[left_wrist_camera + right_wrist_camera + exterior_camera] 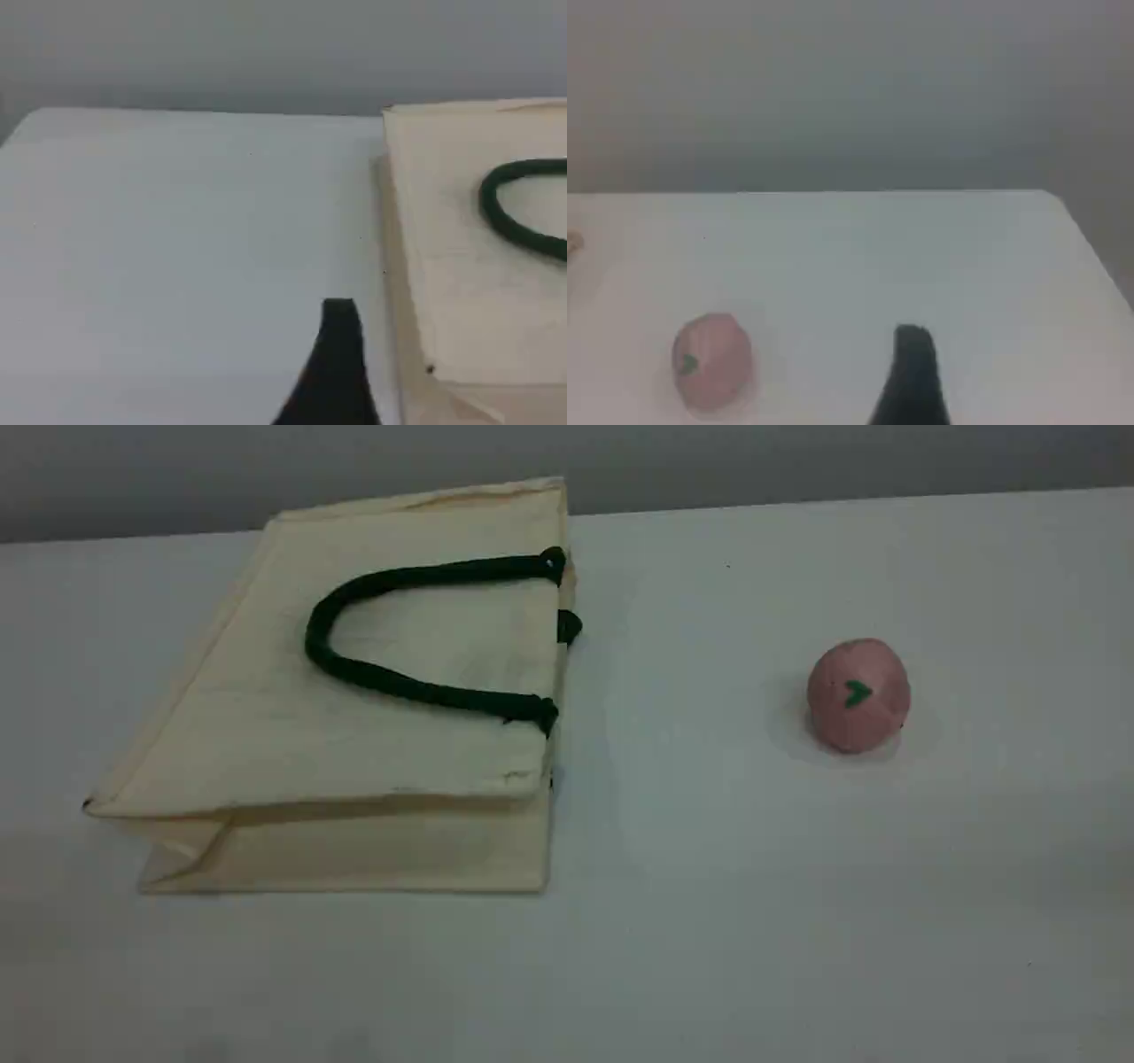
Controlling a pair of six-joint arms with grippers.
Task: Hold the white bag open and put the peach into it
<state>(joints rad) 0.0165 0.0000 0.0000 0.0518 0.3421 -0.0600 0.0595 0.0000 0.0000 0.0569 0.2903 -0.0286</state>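
The white bag [266,726] lies flat on the left half of the table, its mouth edge facing right. One dark green rope handle [372,677] rests looped on its upper face. The peach [858,695], pink with a small green leaf mark, sits alone to the right, well apart from the bag. No arm shows in the scene view. In the left wrist view my left gripper [341,323] hovers over bare table just left of the bag [461,266], nothing in it. In the right wrist view my right gripper [914,350] is right of the peach [713,361], not touching it.
The white table [726,886] ends at a grey wall behind the bag. Its far right corner [1050,193] shows in the right wrist view. A second green handle end [569,627] pokes out at the bag's mouth edge.
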